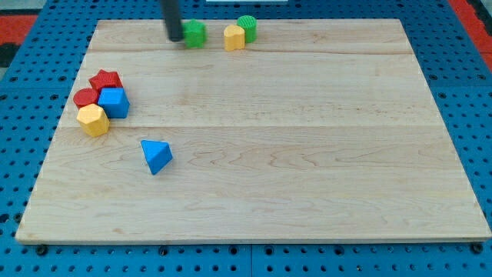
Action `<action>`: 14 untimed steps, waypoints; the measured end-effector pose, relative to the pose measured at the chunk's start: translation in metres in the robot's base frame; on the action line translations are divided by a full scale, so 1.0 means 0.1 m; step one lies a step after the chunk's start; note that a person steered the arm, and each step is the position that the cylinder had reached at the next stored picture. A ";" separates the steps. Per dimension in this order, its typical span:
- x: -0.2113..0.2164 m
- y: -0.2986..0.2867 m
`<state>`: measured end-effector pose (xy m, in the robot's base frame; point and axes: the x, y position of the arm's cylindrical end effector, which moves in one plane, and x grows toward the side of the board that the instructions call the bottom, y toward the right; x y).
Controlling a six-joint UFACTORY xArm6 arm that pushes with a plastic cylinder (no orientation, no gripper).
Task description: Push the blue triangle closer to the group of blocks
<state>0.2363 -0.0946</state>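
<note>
The blue triangle (157,156) lies on the wooden board (307,154) at the lower left, apart from the other blocks. A group sits above and to its left: a red star (106,79), a red round block (84,98), a blue cube (114,101) and a yellow hexagon (93,120), touching one another. My tip (176,37) is at the view's top, just left of a green block (195,33), far above the blue triangle.
A yellow block (234,38) and a green round block (247,28) stand together at the board's top edge, right of my tip. The board lies on a blue pegboard (23,154).
</note>
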 end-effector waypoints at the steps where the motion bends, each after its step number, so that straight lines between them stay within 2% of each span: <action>1: 0.57 -0.24; 2: 1.41 0.36; 3: 2.39 0.65; 4: 3.13 -0.23; 5: 3.13 -0.68; 6: 2.56 -0.25; 7: 2.02 -0.07; 8: 1.71 -0.20; 9: 1.42 0.13; 10: 1.30 0.46; 12: 1.79 1.06; 13: 1.25 1.06; 14: 0.65 0.40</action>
<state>0.3011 -0.0544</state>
